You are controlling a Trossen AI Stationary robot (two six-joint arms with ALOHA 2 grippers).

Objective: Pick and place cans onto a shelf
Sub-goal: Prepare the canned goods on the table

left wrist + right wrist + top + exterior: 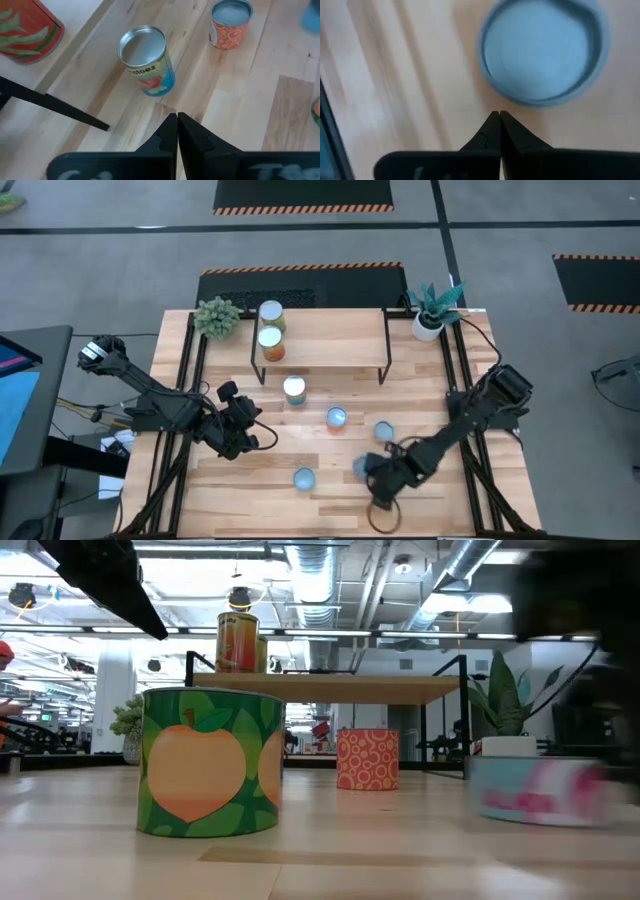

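Right gripper point(496, 116): fingers together, empty, just short of a blue-topped can point(542, 50) whose far rim is cut off and blurred. Left gripper point(177, 118): fingers together, empty; tomato can point(147, 60) ahead, orange can point(229, 22) beyond. Shelf point(330, 340) farther out, carrying two cans point(270, 328); labels unreadable from above.

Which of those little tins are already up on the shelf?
The two cans at the shelf's left end; the rest stand on the table.
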